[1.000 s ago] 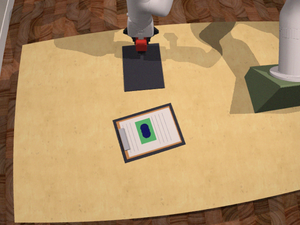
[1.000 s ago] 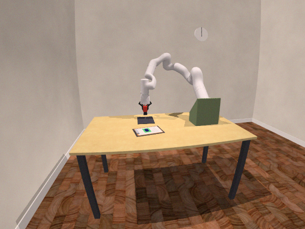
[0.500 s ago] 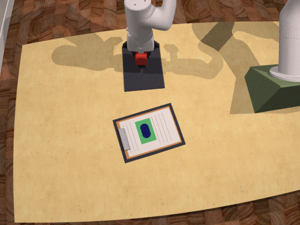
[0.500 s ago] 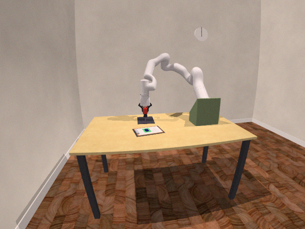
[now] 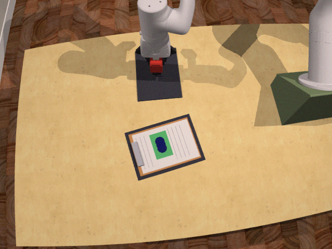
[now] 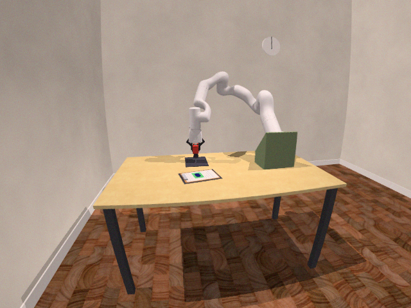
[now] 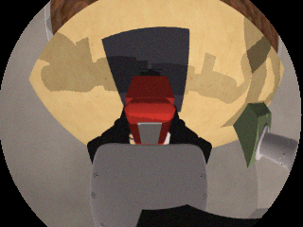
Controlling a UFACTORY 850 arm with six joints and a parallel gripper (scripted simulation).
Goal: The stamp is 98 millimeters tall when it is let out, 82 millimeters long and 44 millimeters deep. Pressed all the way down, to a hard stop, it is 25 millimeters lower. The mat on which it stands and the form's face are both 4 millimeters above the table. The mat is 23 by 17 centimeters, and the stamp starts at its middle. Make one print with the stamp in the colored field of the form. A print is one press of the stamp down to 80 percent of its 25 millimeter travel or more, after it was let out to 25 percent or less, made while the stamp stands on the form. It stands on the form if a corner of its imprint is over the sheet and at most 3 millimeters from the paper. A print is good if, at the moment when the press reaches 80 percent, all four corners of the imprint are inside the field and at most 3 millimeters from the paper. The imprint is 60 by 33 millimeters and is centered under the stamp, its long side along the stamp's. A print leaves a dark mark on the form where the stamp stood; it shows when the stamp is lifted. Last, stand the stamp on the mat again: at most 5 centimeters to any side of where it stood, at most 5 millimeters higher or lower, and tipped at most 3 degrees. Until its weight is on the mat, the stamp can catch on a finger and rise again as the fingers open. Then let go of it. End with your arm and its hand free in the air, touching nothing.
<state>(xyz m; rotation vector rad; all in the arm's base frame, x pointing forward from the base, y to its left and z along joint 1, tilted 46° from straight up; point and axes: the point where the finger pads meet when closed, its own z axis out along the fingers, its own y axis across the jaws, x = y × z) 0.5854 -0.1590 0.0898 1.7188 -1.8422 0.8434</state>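
My gripper (image 5: 155, 67) is shut on the red stamp (image 5: 155, 66) and holds it over the dark mat (image 5: 158, 77), near the mat's middle. In the side view the stamp (image 6: 196, 149) hangs low above the mat (image 6: 196, 162); I cannot tell whether its base touches. The wrist view shows the stamp (image 7: 150, 104) between the black fingers with the mat (image 7: 150, 63) below it. The form (image 5: 166, 145) lies on a clipboard nearer the table's front. Its green field (image 5: 160, 144) carries a dark blue mark (image 5: 161, 143).
A green block (image 5: 303, 97) holds the arm's base at the right of the table. The arm's white links rise over the back edge. The clipboard's grey clip (image 5: 137, 154) lies at its left end.
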